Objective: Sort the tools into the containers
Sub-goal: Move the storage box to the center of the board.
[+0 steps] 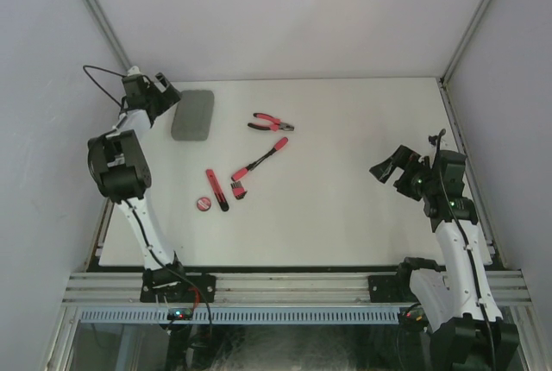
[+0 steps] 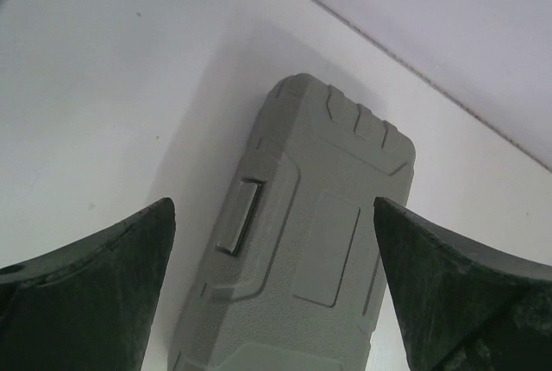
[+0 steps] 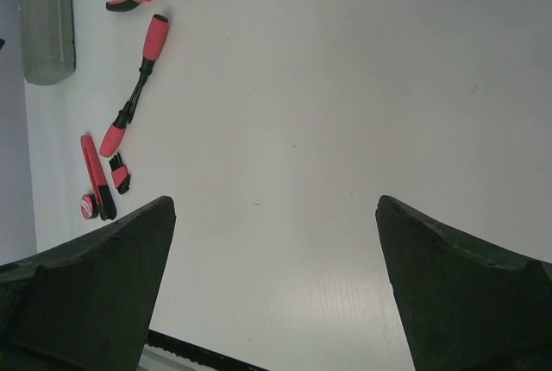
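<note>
Tools lie loose at centre-left of the white desk [image 1: 345,172]: red-handled pliers [image 1: 271,123] uppermost, a long thin screwdriver [image 1: 260,160] slanting below them, then a short red-black utility knife, a small comb-like piece [image 1: 239,188] just beside it, and a round red disc [image 1: 203,204] lowest. In the upper left, the grey tool case [image 1: 192,115] lies shut and flat. The left end effector [image 1: 164,92] hangs at its upper left corner, fingers spread wide, holding nothing. The right end effector [image 1: 392,172], far right and well apart, is likewise spread and empty.

The tool case [image 1: 192,115] is showing plain grey; the pliers [image 1: 271,123] are showing red handles (black-trimmed) on the white table [image 1: 362,172].
</note>
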